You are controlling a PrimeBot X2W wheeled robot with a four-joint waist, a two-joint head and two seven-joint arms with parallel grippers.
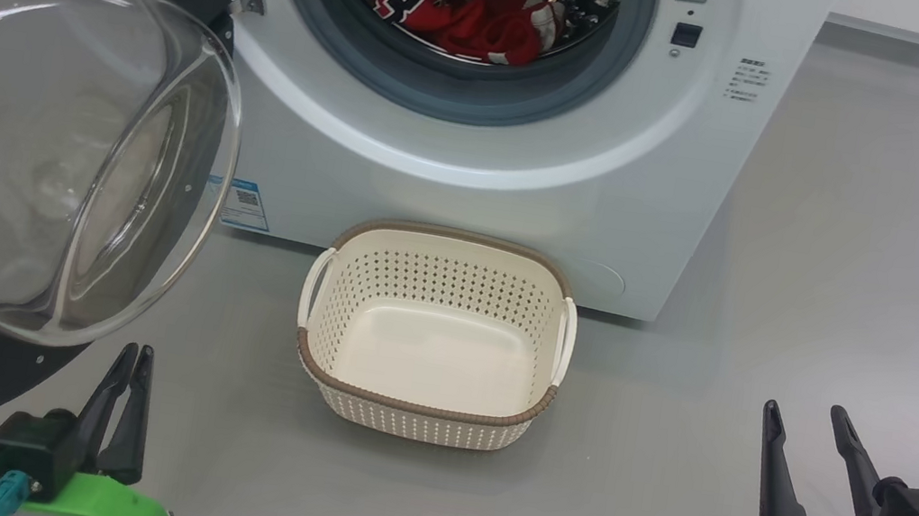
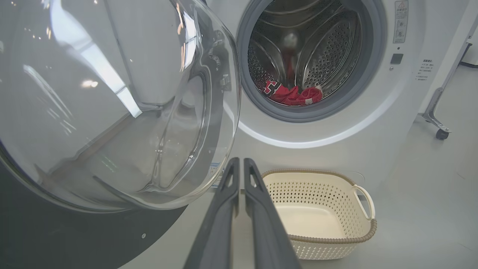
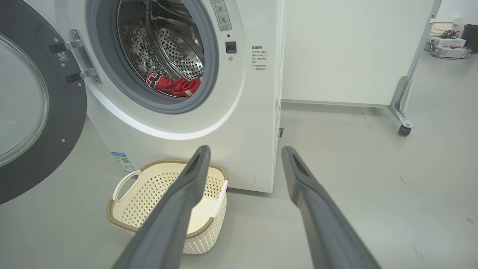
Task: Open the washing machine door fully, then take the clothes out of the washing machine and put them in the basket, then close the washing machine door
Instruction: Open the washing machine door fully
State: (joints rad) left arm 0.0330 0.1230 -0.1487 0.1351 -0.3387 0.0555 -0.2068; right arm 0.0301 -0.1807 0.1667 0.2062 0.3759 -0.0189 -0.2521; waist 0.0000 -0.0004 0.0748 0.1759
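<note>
- The washing machine door (image 1: 57,143) stands swung wide at the left of the washing machine (image 1: 484,152), and its glass bowl bulges towards the robot.
- The red clothes (image 1: 477,19) lie heaped low in the steel drum, just behind the grey rubber seal (image 1: 447,97).
- The basket (image 1: 449,234) sits empty on the floor (image 1: 833,259), against the machine's front below the opening.
- The left gripper (image 1: 138,351) hangs just beside the door's lower edge, jaws closed on nothing. The right gripper (image 1: 806,410) is well off to the right, jaws apart and empty.
- Risks, as I judge them:
  - A left-arm reach could knock the glass bowl and swing the door.
  - A shallow pinch may lift only one garment, or drag cloth over the seal lip and snag it.
  - A loose release could miss the small basket.
  - A low-passing arm might shove the basket aside.
</note>
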